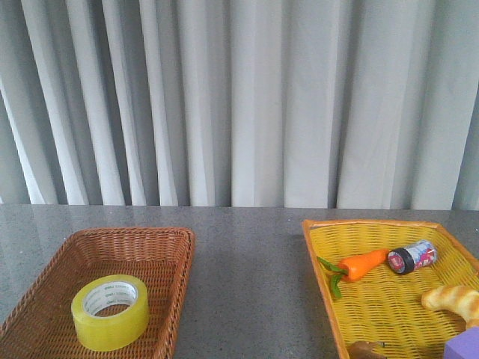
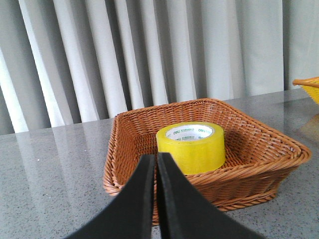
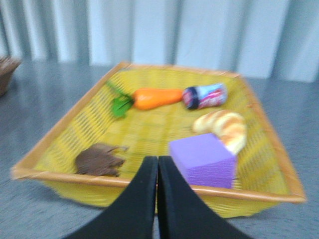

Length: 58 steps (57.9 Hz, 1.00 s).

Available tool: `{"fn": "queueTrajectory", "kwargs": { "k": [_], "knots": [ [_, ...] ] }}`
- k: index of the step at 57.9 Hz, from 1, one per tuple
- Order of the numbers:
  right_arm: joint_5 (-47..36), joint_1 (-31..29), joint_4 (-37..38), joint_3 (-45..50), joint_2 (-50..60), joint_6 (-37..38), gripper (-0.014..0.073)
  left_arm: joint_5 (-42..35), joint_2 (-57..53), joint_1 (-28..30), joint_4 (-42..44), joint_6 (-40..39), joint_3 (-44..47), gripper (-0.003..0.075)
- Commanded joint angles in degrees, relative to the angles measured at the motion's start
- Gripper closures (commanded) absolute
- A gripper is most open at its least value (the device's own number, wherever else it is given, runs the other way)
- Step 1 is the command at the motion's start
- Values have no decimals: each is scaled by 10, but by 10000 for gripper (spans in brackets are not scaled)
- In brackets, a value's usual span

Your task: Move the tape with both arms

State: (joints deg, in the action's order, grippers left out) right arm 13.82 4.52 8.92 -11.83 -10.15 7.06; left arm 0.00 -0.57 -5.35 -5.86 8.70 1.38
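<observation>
Left gripper [image 2: 155, 162] jaws pressed together, nothing between them. The tape [image 2: 191, 146] lies flat in the brown wicker basket [image 2: 279, 154], just beyond the closed fingertips, not touching. Right gripper [image 3: 157, 164] jaws also pressed together and empty, at the near rim of the yellow basket [image 3: 55, 149]; purple block [image 3: 203, 160] just beside the tips, carrot [image 3: 154, 98], bread toy [image 3: 224, 127] and small jar [image 3: 204, 95] farther beyond.
</observation>
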Motion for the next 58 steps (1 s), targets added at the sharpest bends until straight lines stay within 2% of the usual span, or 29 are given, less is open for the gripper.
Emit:
{"fn": "queueTrajectory", "kwargs": {
  "k": [1, 13, 58],
  "knots": [
    [-112, -49, -8, 53, 60, -1, 601, -40, -10, 2, -5, -4, -5, 727],
    [-149, -69, -19, 137, 113, -1, 597, -40, -10, 2, -5, -4, -5, 727],
    [-138, -69, -19, 135, 113, -2, 598, -40, -10, 2, -5, -4, -5, 727]
  ]
}}
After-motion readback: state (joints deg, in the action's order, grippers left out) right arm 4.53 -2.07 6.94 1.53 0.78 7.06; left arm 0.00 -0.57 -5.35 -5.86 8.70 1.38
